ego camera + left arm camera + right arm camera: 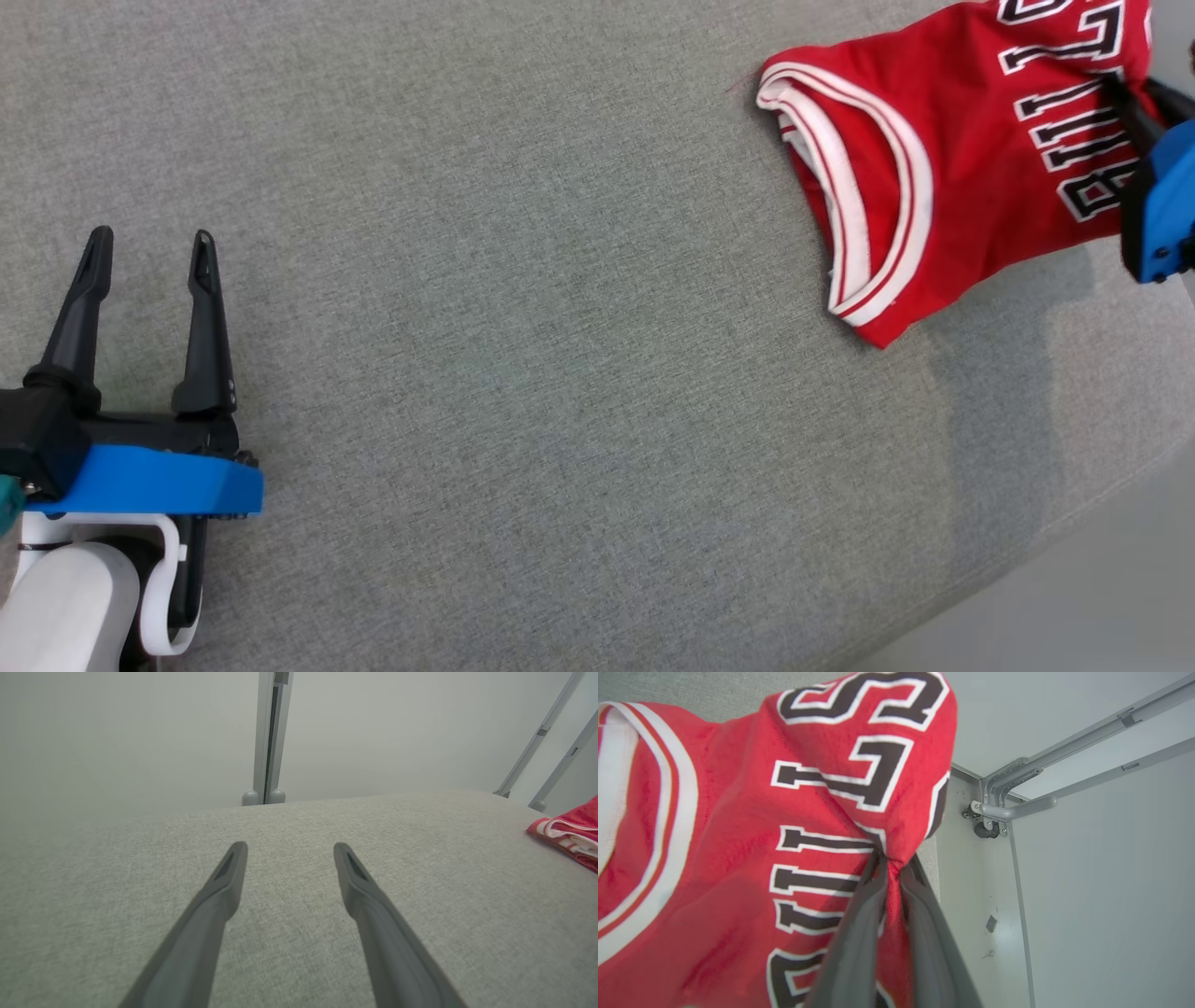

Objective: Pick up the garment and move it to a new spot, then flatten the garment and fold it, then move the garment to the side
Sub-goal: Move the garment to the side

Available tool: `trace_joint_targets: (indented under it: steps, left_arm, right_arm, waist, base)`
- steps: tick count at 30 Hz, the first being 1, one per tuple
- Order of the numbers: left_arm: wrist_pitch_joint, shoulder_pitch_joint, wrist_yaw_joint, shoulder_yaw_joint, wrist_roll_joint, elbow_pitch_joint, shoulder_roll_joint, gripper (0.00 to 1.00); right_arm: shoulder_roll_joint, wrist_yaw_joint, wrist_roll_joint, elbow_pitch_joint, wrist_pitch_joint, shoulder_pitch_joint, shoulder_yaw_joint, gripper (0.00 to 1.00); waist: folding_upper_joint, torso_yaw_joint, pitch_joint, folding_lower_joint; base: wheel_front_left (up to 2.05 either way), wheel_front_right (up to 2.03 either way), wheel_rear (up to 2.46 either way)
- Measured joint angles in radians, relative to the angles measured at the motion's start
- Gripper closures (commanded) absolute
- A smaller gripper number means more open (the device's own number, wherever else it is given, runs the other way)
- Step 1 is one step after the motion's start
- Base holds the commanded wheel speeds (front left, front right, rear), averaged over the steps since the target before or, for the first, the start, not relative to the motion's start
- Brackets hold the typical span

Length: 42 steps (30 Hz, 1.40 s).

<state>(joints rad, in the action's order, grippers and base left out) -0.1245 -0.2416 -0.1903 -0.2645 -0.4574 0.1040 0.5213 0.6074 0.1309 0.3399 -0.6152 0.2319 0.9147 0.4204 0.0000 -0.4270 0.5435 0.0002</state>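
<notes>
Two claws: your right gripper point(893, 863) is pinched shut on a bunch of the red jersey point(943, 168) at the far right of the grey surface point(523, 373) — likely for carrying it — your left gripper point(149, 247) wide open, empty.

A table point(523, 355) covered in grey woven fabric spans the head view, its edge rounded, with pale floor point(1083, 597) past the lower right corner. Beyond its far edge an upright grey metal post point(268, 737) stands against a plain pale wall point(117, 732), two slanted bars point(537, 732) off to one side. In the right wrist view, grey frame rails point(1069, 746) meet at a bracket point(992, 807).
</notes>
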Motion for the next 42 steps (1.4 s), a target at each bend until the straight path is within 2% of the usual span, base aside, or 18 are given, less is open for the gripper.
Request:
trace_joint_targets:
  steps: [9,10,11,12,19,25,27,32,42]
  left_arm:
    - [0.026,0.014,-0.013,0.001,0.002,0.034,0.018,0.00]
    - [0.026,0.014,-0.013,0.000,0.002,0.034,0.017,0.00]
    - [0.026,0.015,-0.013,-0.002,0.001,0.034,0.017,0.00]
    - [0.027,0.015,-0.013,-0.003,0.001,0.034,0.016,0.00]
    - [-0.006,0.027,-0.013,-0.014,-0.014,-0.007,-0.020,0.00]
    - [-0.069,0.070,-0.003,-0.031,-0.044,-0.082,-0.072,0.00]
    - [-0.086,0.081,0.007,-0.042,-0.050,-0.109,-0.092,0.00]
    - [-0.110,0.102,0.032,-0.072,-0.054,-0.180,-0.136,0.00]
    - [-0.132,0.206,0.039,-0.086,-0.077,-0.271,-0.205,0.00]
  right_arm:
    - [0.020,0.000,-0.034,-0.092,-0.122,0.040,0.003,1.00]
    - [0.020,0.000,-0.033,-0.103,-0.131,0.040,0.003,0.90]
    - [0.020,0.000,-0.032,-0.112,-0.142,0.042,0.002,0.38]
    - [0.019,0.000,-0.032,-0.120,-0.156,0.045,0.000,0.00]
    - [0.012,0.000,-0.036,-0.148,-0.244,0.042,0.004,0.00]
    - [-0.053,0.000,0.056,-0.101,-0.324,-0.037,-0.027,0.00]
    - [-0.077,0.000,0.107,-0.056,-0.352,-0.099,-0.033,0.00]
    - [-0.105,0.000,0.148,0.067,-0.411,-0.284,-0.064,0.00]
    - [-0.298,0.000,0.035,0.243,-0.426,-0.678,-0.271,0.00]
  waist:
    - [0.0000,0.017,-0.005,-0.0001]
    - [0.0000,0.021,-0.008,-0.0001]
    - [0.0000,0.024,-0.009,-0.0001]
    - [0.0000,0.029,-0.013,0.0000]
    - [0.0000,0.073,-0.076,-0.0001]
    - [0.0000,0.136,-0.201,-0.0004]
    - [0.0000,0.166,-0.252,-0.0005]
    - [0.0000,0.244,-0.367,-0.0006]
    - [0.0000,0.332,-0.512,-0.0004]
  base:
    - [0.00,0.00,0.00]
    - [0.00,0.00,0.00]
    - [0.00,0.00,0.00]
    - [0.00,0.00,0.00]
    - [0.00,0.00,0.00]
    - [0.00,0.00,0.00]
    - [0.00,0.00,0.00]
    - [0.00,0.00,0.00]
    - [0.00,0.00,0.00]
